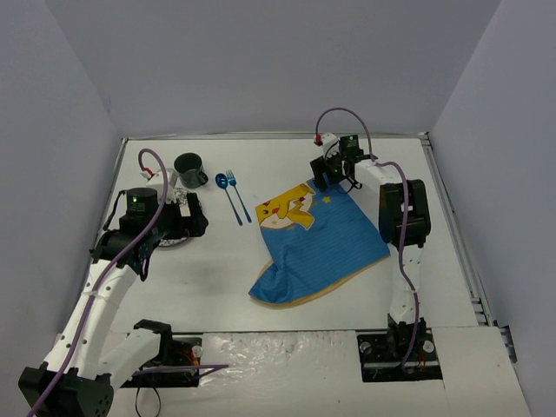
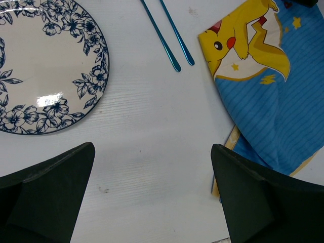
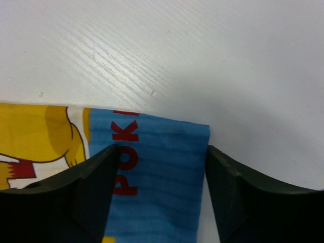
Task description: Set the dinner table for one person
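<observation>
White bench; blue striped placemat with a yellow cartoon figure and red letters; white plate rimmed in dark blue flowers; blue spoon and fork; dark grey mug.

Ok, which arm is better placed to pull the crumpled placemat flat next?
Right, most likely. The right gripper sits at the far corner of the placemat, jaws open astride its blue edge. The left gripper hangs open near the plate, apart from the cloth.

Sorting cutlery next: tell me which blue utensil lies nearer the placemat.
The blue fork, tined at its far end, on the placemat side; the round-bowled blue spoon lies on the mug side.
</observation>
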